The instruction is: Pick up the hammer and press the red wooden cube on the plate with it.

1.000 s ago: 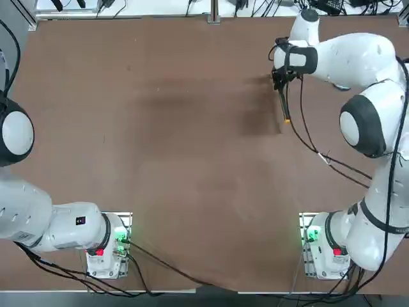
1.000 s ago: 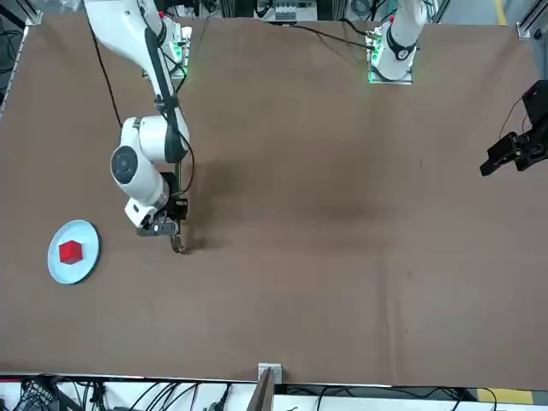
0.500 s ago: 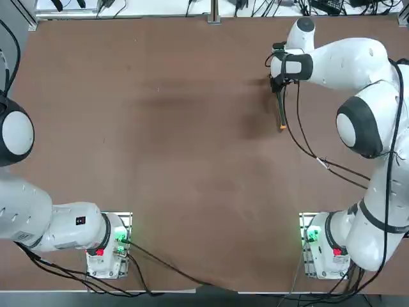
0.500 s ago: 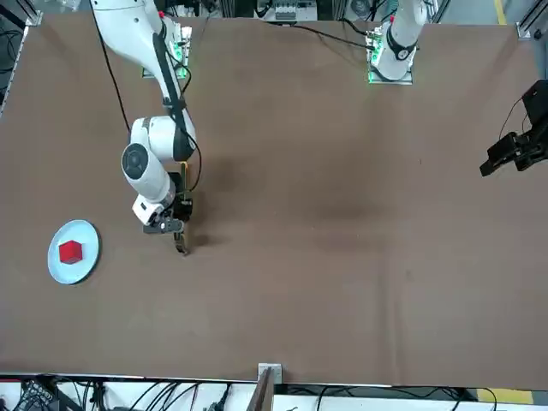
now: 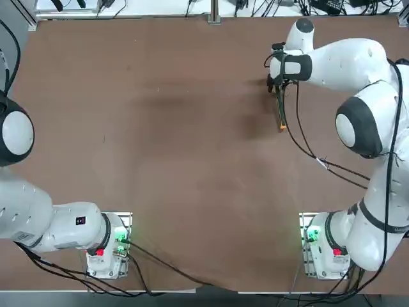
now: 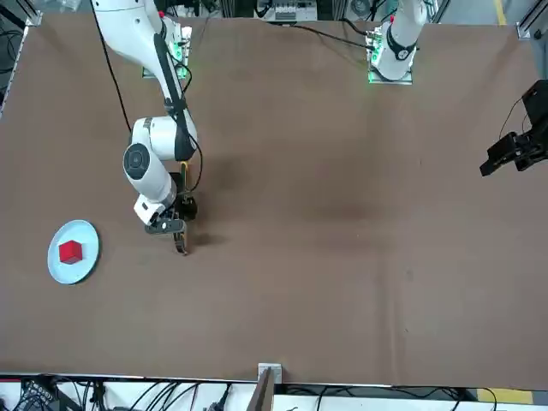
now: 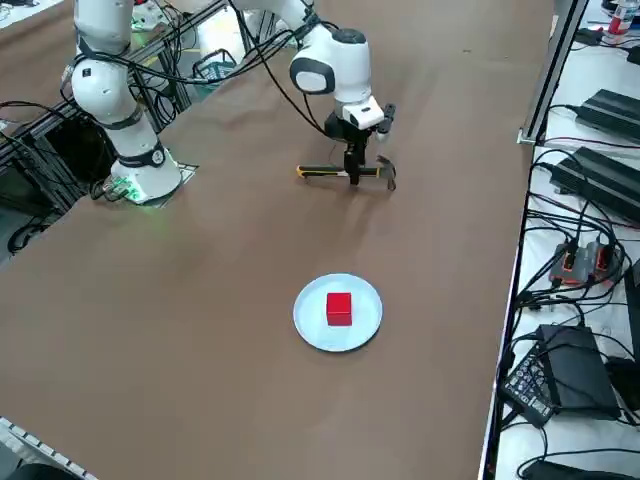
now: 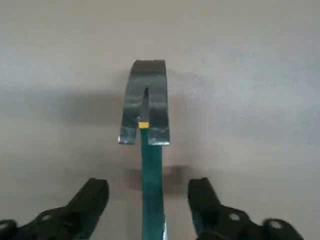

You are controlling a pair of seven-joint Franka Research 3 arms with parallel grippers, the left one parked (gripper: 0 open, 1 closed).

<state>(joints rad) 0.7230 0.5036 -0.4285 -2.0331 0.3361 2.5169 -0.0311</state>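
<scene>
The hammer (image 7: 345, 172) lies flat on the brown table, its dark head (image 8: 145, 102) away from the robot and its orange tip (image 5: 282, 128) toward it. My right gripper (image 8: 147, 189) stands over the handle close behind the head, open, with a gap between each finger and the handle. The same gripper (image 7: 352, 168) points straight down in the right side view. The red wooden cube (image 7: 339, 308) sits in the middle of the plate (image 7: 312, 320), a short way toward the table's right edge from the hammer. Both the cube (image 6: 70, 251) and the plate (image 6: 84, 267) also appear in the front view; the arm hides them from overhead.
The right arm's cables (image 5: 307, 144) hang over the table between the hammer and the arm's base (image 5: 319, 246). Cables and black boxes (image 7: 585, 370) lie on the white surface past the table's right edge.
My right gripper was shut on the hammer's handle and has opened off it. It shifted slightly toward the table's middle with the hammer first.
</scene>
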